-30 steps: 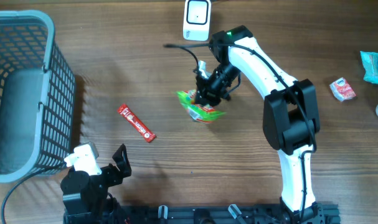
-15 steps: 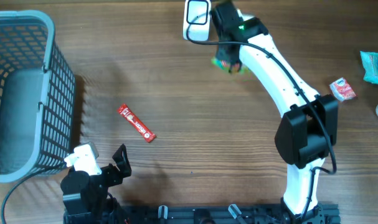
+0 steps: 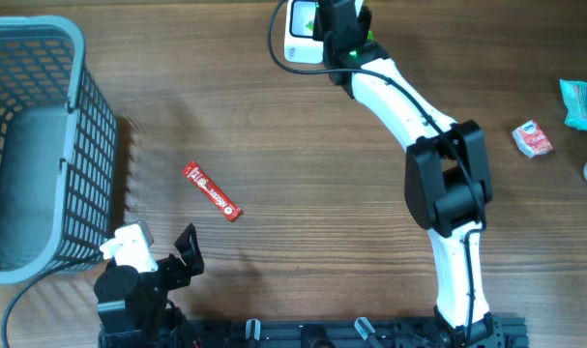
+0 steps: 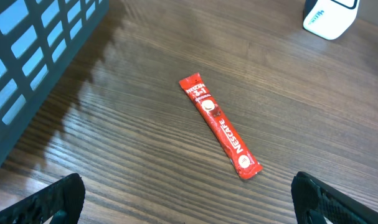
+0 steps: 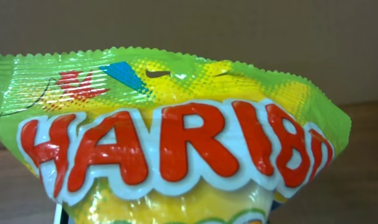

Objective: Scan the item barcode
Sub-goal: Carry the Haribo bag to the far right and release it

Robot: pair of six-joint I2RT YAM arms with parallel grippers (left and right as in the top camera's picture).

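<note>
Brown wood table [image 3: 274, 126]. Candy bag [image 5: 170, 143] lifted off table middle, carried up to white scanner [image 3: 295, 29]. Bag now pinched by right end effector [image 3: 339, 21], held at scanner. Barcode likely being read. Left end effector [image 4: 190, 198] spread wide, empty.

Bright, even light; soft shadow beside basket [image 3: 98, 145]; glare streaks on Haribo bag [image 5: 170, 149].
</note>
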